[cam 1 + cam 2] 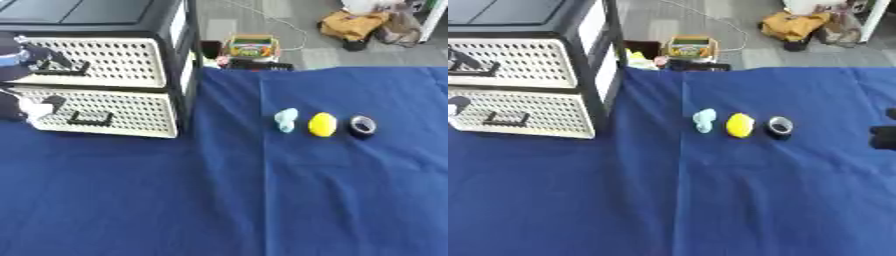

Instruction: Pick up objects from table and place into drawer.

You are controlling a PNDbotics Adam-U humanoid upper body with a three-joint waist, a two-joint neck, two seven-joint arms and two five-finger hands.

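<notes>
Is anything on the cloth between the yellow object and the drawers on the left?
Nothing visible lies between the yellow object and the drawer unit except the light blue object just beside it. Both drawer fronts look shut, though, with the left hand at them.

Drawer unit at upper left of table. Right of centre, a row: small lump, lemon, tape roll.

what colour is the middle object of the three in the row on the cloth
Yellow; the middle object shows best in the left eye view.
</notes>
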